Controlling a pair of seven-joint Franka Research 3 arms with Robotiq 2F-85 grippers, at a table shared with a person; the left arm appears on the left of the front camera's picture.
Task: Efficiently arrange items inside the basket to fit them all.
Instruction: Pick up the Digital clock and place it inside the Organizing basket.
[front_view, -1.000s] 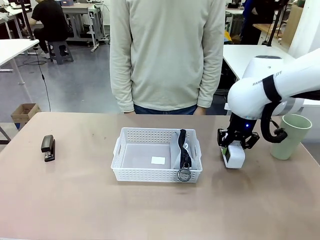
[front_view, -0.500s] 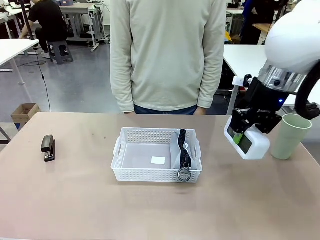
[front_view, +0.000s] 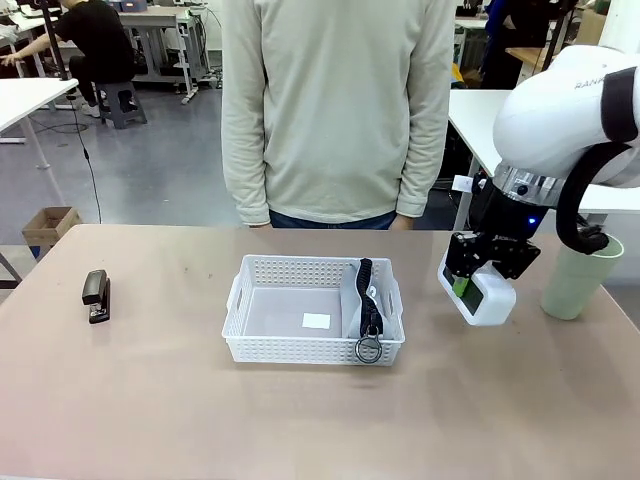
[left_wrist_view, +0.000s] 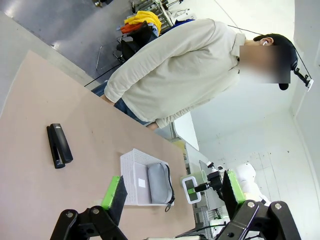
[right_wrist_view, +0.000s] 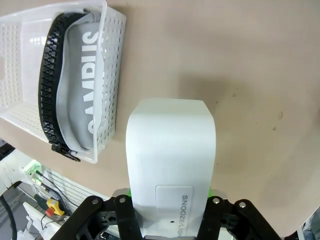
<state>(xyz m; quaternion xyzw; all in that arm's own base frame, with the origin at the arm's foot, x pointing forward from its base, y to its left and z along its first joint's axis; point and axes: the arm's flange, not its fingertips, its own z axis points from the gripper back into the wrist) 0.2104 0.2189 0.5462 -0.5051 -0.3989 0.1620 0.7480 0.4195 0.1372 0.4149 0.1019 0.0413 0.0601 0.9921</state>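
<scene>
The white basket (front_view: 290, 350) stands mid-table with the grey "CAMPUS" pouch (front_view: 352, 298) upright along its right side, its black strap and metal ring (front_view: 369, 349) hanging over the front rim. My right gripper (front_view: 478, 278) is shut on the white box (front_view: 487, 298), held tilted above the table to the right of the basket. In the right wrist view the box (right_wrist_view: 171, 155) hangs beside the basket (right_wrist_view: 114, 75) and pouch (right_wrist_view: 82, 85). The black stapler (front_view: 96, 296) lies at the far left. The pale green cup (front_view: 577, 282) stands at the right, partly behind my right arm. My left gripper (left_wrist_view: 172, 192) is open, high above the table.
A person in a beige sweater (front_view: 335, 110) stands at the far edge, right behind the basket. The basket's left part holds just a small white label (front_view: 316, 321). Bare tabletop (front_view: 170, 400) lies between the stapler and the basket and along the front.
My right gripper has lifted the white box off the table, swung it up to the right, then brought it slightly back left and down. Everything else is unmoved.
</scene>
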